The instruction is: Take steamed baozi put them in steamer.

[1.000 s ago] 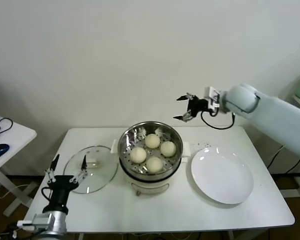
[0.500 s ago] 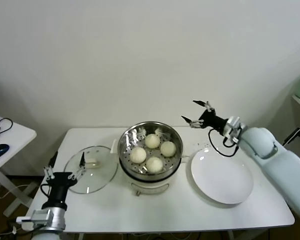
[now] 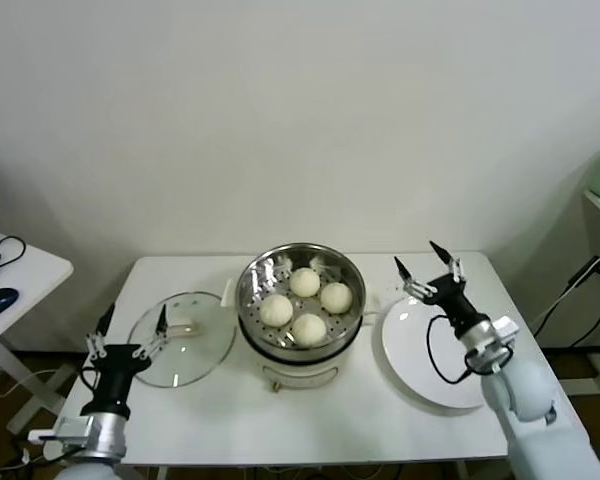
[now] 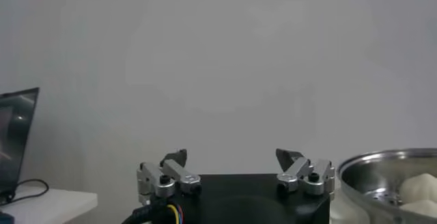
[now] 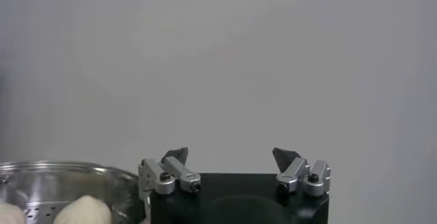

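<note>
At the centre of the table [image 3: 330,420] stands the steamer [image 3: 256,274], with four steamed baozi [image 3: 304,282] clustered inside it. A glass lid [image 3: 193,352] lies flat just left of it, a plate [image 3: 420,365] just right. In the lower left of the frame the left gripper [image 3: 130,324] sits at the lid's near-left edge, while the right gripper [image 3: 423,258] stands over the plate's far edge, lower right; a side table [image 3: 30,268] sits at the far left.

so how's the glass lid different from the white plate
The glass lid is see-through with a handle and lies on the steamer's left; the white plate is opaque, plain and lies on its right. The lid looks smaller than the plate. Both are round, flat on the table, holding no buns.
</note>
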Robot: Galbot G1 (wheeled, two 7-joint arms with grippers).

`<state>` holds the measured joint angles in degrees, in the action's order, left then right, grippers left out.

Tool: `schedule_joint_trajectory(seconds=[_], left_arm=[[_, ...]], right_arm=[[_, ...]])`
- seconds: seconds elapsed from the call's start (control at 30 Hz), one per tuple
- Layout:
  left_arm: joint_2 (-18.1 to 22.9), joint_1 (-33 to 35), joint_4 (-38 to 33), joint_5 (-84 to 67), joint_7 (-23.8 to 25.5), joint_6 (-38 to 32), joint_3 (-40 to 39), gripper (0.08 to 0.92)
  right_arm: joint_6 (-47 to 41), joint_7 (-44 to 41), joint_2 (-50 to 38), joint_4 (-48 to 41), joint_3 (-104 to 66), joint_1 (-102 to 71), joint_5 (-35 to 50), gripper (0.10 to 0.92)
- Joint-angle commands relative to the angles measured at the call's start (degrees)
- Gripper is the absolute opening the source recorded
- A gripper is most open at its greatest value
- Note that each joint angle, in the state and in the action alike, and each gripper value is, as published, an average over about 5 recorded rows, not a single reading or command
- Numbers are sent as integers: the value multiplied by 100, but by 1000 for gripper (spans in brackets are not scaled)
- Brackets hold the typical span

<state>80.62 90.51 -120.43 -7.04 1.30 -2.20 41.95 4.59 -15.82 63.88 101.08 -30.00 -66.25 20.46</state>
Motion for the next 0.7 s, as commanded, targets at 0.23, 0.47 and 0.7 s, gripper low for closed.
schedule_joint_trajectory(seconds=[0.23, 0.47, 0.7], left_arm=[[-89, -61, 312, -195, 44, -153, 68, 823], [-61, -128, 268, -254, 54, -114, 54, 823], [-4, -157, 299, -141, 127, -217, 45, 823]], right_arm=[[523, 122, 1287, 531, -1097, -2232, -203, 823], [499, 82, 1273, 577, -1109, -2233, -201, 823], [470, 63, 1263, 593, -1086, -2213, -216, 823]])
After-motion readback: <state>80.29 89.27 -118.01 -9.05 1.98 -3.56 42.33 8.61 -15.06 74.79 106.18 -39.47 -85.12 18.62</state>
